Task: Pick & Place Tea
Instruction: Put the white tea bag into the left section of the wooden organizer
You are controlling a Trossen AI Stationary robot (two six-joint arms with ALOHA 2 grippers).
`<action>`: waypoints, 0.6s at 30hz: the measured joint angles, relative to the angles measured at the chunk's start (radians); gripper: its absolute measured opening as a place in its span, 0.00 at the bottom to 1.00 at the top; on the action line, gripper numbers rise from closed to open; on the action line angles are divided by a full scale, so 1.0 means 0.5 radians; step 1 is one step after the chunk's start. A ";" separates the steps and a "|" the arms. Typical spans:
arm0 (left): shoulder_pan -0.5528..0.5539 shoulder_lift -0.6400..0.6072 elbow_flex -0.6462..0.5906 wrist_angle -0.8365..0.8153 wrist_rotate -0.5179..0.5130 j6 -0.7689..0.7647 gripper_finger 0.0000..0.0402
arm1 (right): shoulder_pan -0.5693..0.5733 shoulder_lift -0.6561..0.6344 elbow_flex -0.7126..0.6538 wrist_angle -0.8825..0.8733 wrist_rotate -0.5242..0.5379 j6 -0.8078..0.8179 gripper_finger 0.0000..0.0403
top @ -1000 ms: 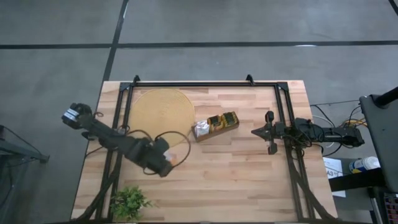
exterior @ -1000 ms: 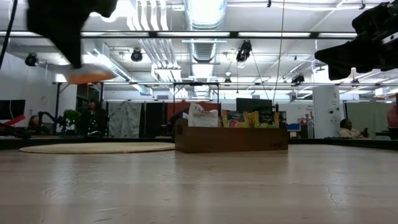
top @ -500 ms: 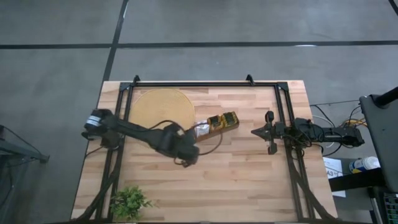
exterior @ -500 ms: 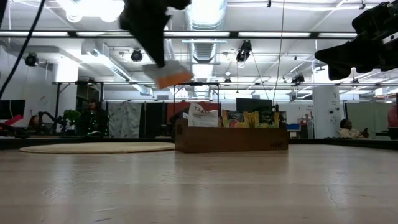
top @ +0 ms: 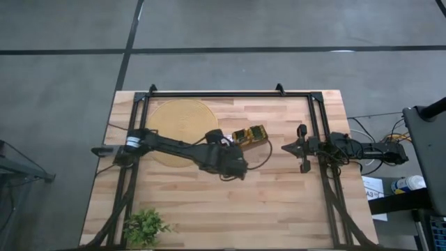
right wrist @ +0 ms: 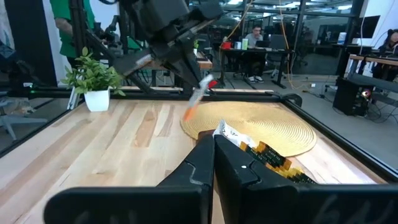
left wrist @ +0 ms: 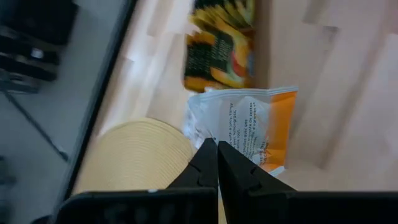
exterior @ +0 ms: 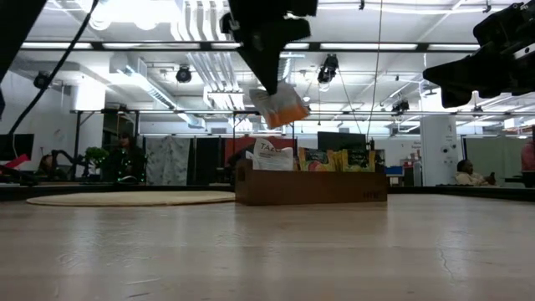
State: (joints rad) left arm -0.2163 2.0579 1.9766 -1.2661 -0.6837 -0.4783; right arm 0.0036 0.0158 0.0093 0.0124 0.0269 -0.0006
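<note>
Above the tabletop (top: 279,202), beside the wooden tray (exterior: 311,187) | left gripper (left wrist: 217,152) pinched on a white-and-orange tea sachet (left wrist: 249,127), held clear of the wood | tray's near end hidden under the arm from overhead | right gripper (right wrist: 214,144) closed, empty, parked at the right edge

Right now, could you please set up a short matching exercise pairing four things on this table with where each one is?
Things:
1. sachet
2. plant
3. round mat
4. wooden tray

Places:
A. near corner on the left arm's side
B. table's middle, holding tea bags
C. pinched in the left hand, in the air
D. flat on the table beside the tray

Pairs: 1-C, 2-A, 3-D, 4-B
</note>
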 joint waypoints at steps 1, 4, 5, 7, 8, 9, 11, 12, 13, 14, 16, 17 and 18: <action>0.007 0.023 0.017 0.000 -0.042 0.001 0.00 | 0.001 0.000 0.000 0.000 0.000 0.000 0.02; 0.028 0.075 0.035 -0.001 -0.134 0.036 0.00 | 0.001 0.000 0.000 0.000 0.000 0.000 0.02; 0.035 0.085 0.032 -0.001 -0.139 0.037 0.00 | 0.001 0.000 0.000 -0.001 -0.001 0.000 0.02; 0.045 0.109 0.028 -0.007 -0.139 0.034 0.00 | 0.000 0.000 0.000 0.000 0.000 0.000 0.02; 0.050 0.118 0.028 -0.014 -0.140 0.034 0.00 | 0.001 0.000 0.000 0.000 -0.001 0.000 0.02; 0.055 0.128 0.023 -0.022 -0.148 0.035 0.00 | 0.001 0.000 0.000 0.000 -0.001 0.000 0.02; 0.070 0.155 0.013 -0.020 -0.183 0.034 0.00 | 0.001 0.000 0.000 0.000 0.000 0.000 0.02; 0.079 0.169 0.006 -0.020 -0.202 0.034 0.00 | 0.001 0.000 0.000 0.000 -0.001 0.000 0.02; 0.088 0.184 0.002 -0.021 -0.205 0.033 0.00 | 0.001 0.000 0.000 -0.001 -0.001 0.000 0.02; 0.095 0.199 0.001 -0.020 -0.205 0.027 0.00 | 0.000 0.000 0.000 0.000 0.001 0.000 0.02; 0.107 0.225 -0.002 -0.020 -0.205 0.015 0.00 | 0.001 0.000 0.000 0.000 -0.001 0.000 0.02; 0.115 0.234 -0.002 -0.020 -0.204 0.012 0.00 | 0.000 0.000 0.000 0.000 0.000 0.000 0.02; 0.122 0.247 -0.002 -0.016 -0.207 0.010 0.00 | 0.001 0.000 0.000 0.000 -0.001 0.000 0.02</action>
State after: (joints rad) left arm -0.1555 2.1816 1.9755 -1.2743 -0.7870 -0.4731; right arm 0.0040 0.0158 0.0093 0.0123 0.0266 -0.0006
